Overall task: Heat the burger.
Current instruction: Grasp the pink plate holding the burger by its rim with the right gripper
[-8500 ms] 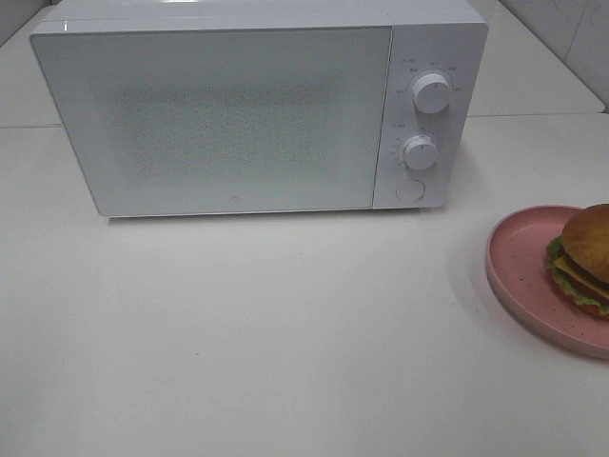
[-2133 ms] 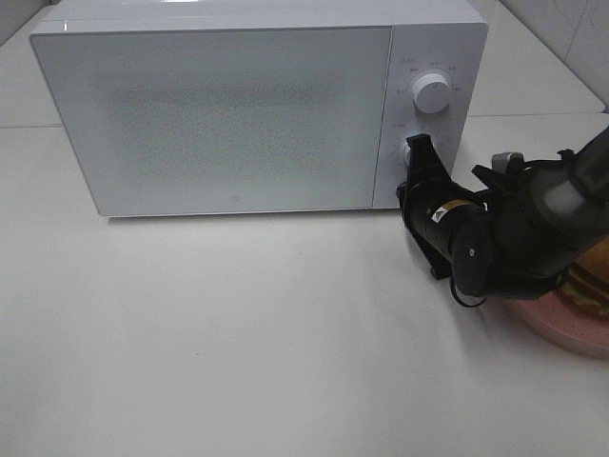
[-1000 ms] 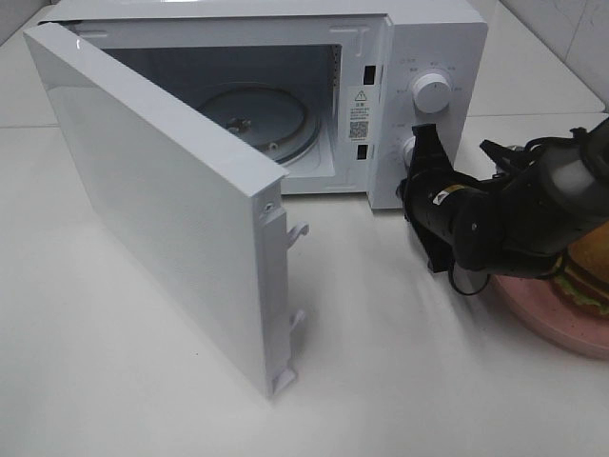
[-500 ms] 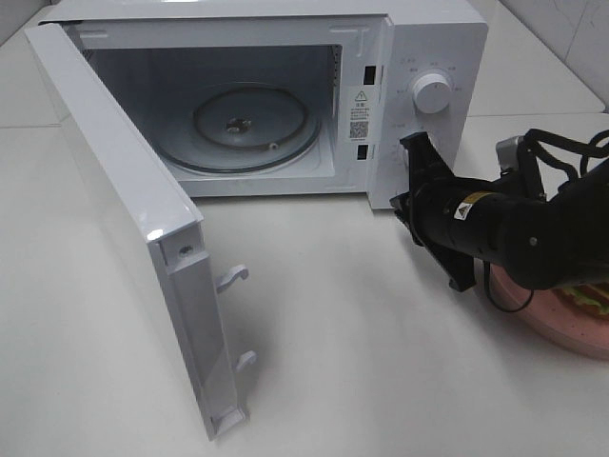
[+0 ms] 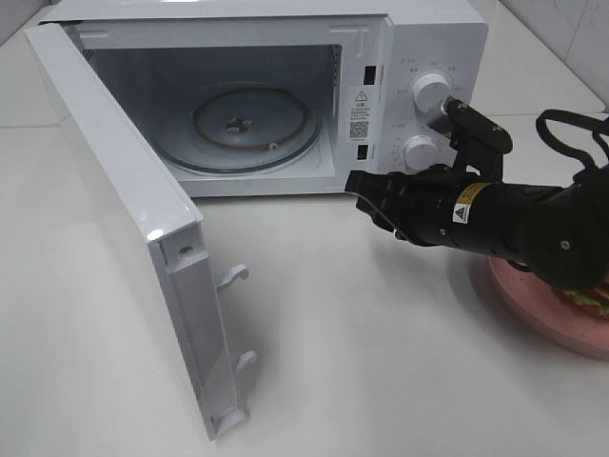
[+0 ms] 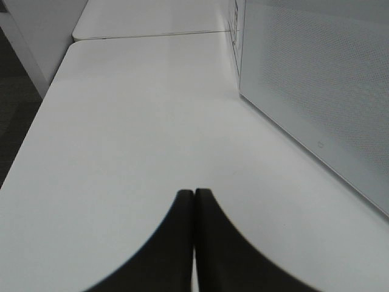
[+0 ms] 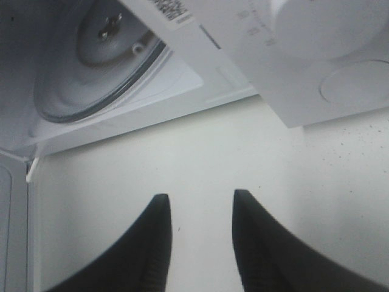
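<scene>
The white microwave (image 5: 433, 38) stands at the back with its door (image 5: 124, 219) swung wide to the left. Its glass turntable (image 5: 255, 124) is bare. My right gripper (image 5: 360, 195) hovers low over the table in front of the control panel and points left. In the right wrist view this gripper (image 7: 197, 207) is open, with only table between its fingers, and the turntable (image 7: 91, 67) lies ahead. The burger (image 5: 592, 299) sits on the pink plate (image 5: 542, 314) at the right edge, mostly hidden behind my right arm. My left gripper (image 6: 194, 198) is shut and empty beside the door (image 6: 328, 91).
Two round knobs (image 5: 430, 90) and a round button (image 7: 358, 85) are on the microwave's panel, just behind my right arm. The open door reaches far out over the front left of the table. The table's left edge (image 6: 36, 121) shows in the left wrist view.
The microwave door has stayed wide open. My right gripper has turned to point left, moved slightly leftward, and its fingers have parted.
</scene>
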You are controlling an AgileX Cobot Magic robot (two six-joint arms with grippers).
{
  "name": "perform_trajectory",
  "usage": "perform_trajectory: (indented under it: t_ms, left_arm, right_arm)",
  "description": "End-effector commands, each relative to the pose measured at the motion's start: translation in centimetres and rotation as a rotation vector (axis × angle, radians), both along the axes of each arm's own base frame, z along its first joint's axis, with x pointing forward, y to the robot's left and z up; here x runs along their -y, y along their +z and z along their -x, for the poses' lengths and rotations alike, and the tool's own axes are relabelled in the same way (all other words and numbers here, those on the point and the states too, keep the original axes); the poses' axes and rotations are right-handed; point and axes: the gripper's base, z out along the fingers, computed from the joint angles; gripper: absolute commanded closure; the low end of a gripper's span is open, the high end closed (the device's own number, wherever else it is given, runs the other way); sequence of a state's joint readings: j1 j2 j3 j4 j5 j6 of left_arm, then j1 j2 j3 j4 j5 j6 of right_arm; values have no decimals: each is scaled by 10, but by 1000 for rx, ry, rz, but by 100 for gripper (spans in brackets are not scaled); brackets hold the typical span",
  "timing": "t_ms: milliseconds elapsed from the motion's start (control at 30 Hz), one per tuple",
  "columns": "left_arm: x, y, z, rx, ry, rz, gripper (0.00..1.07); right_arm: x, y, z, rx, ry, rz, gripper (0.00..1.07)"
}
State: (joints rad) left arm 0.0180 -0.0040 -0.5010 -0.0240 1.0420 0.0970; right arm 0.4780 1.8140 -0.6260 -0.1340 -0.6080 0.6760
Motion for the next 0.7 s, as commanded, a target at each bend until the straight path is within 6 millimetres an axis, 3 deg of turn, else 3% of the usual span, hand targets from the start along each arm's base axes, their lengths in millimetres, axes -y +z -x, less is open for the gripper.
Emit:
perform_trajectory:
  t_ms: [33,300,367,700]
  left_arm:
    - [0,0,3,24,1,4,106]
    - [0,0,3,24,1,4,106]
    - [0,0,3,24,1,4,106]
    - [0,0,3,24,1,4,106]
  right_arm:
    - [-1,4,3,39,91,86,72]
    - [-1,0,12,39,267,297,72]
    - [2,-4,11,-36,305,415,72]
    - [13,6,-6,-255,243,661,68]
